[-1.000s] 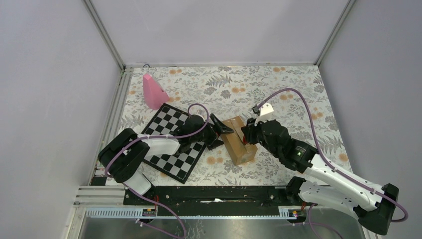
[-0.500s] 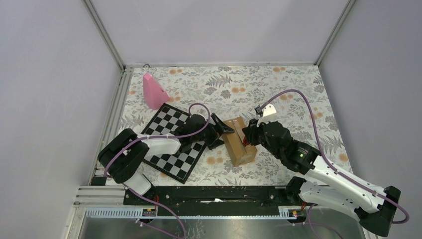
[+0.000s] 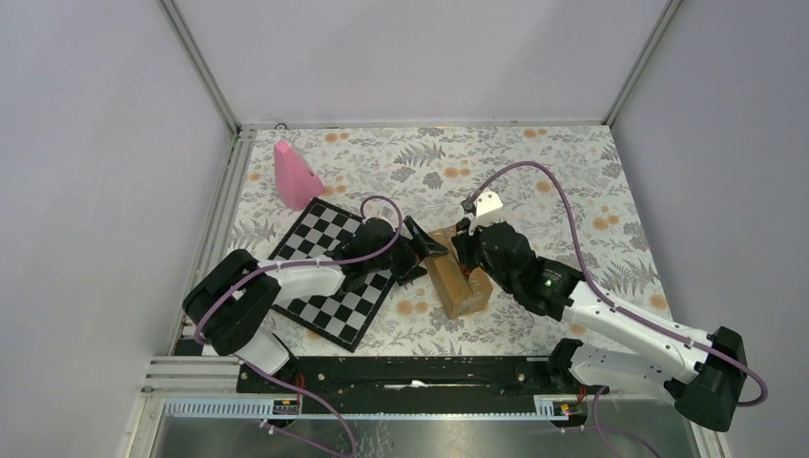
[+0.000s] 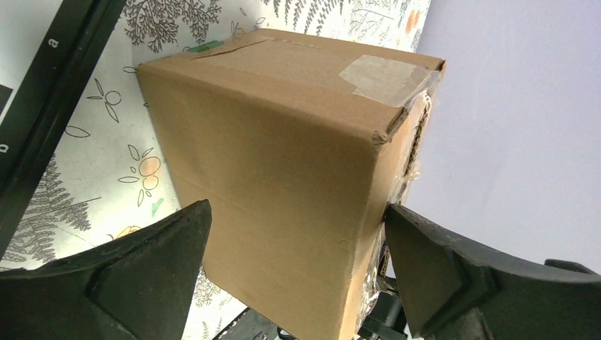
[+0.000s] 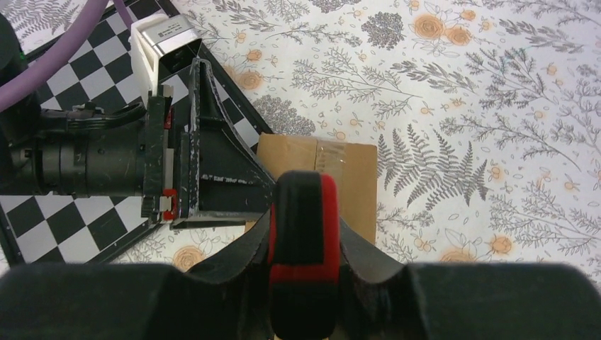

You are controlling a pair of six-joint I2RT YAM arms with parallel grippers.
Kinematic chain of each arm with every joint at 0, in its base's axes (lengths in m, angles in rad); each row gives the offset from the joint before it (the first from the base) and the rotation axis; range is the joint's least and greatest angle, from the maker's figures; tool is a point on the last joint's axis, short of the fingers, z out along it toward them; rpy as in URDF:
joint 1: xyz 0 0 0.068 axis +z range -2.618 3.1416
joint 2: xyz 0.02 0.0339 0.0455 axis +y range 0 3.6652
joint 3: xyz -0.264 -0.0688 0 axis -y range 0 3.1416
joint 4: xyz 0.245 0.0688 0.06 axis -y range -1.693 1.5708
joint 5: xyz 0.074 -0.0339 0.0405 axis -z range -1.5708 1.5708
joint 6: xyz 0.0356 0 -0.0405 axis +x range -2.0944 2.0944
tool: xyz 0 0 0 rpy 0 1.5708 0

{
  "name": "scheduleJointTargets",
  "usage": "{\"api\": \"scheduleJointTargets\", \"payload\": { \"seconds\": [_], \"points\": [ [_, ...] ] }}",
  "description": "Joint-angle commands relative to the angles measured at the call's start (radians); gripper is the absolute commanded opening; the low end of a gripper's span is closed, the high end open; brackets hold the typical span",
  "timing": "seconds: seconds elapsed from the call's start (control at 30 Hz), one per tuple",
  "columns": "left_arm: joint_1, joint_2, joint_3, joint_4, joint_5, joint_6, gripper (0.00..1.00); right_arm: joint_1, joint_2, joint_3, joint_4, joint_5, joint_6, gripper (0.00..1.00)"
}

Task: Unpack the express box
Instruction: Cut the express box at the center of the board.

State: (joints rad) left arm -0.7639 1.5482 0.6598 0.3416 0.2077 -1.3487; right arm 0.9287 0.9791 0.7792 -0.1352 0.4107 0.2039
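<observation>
The express box (image 3: pixel 460 289), a small brown taped carton, lies on the floral cloth just right of the chessboard. It fills the left wrist view (image 4: pixel 283 142) and shows in the right wrist view (image 5: pixel 352 170). My left gripper (image 3: pixel 426 250) is open at the far part of the box's left side, one finger at the top edge, the other beside the left face. My right gripper (image 3: pixel 467 260) is over the box's top, shut on a red and black tool (image 5: pixel 305 227) that points down at the taped seam. The tool's tip is hidden.
A black and white chessboard (image 3: pixel 324 281) lies left of the box, under my left arm. A pink cone (image 3: pixel 294 175) stands at the back left. A black rail (image 3: pixel 401 372) runs along the near edge. Grey walls enclose the table.
My right arm has moved slightly left, keeping the tool over the box's top. The left arm and the box have not moved.
</observation>
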Motion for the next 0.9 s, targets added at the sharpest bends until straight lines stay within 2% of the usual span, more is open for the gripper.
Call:
{"api": "scheduleJointTargets", "payload": {
  "seconds": [0.0, 0.17, 0.43, 0.73, 0.87],
  "points": [
    [0.018, -0.022, -0.005, 0.006, -0.034, 0.025, 0.99, -0.031, 0.051, 0.038, 0.058, 0.029, -0.097, 0.00],
    [0.037, -0.027, 0.005, 0.035, -0.001, 0.032, 0.99, -0.095, 0.109, 0.069, 0.110, -0.036, -0.120, 0.00],
    [0.048, -0.017, 0.014, 0.089, 0.065, 0.033, 0.99, -0.125, 0.139, 0.079, 0.167, -0.076, -0.133, 0.00],
    [-0.016, -0.006, -0.002, 0.219, 0.122, -0.044, 0.99, -0.125, 0.104, 0.030, 0.195, -0.101, -0.102, 0.00],
    [-0.040, 0.016, -0.011, 0.228, 0.116, -0.065, 0.98, -0.125, 0.098, 0.025, 0.194, -0.106, -0.091, 0.00]
  ]
}}
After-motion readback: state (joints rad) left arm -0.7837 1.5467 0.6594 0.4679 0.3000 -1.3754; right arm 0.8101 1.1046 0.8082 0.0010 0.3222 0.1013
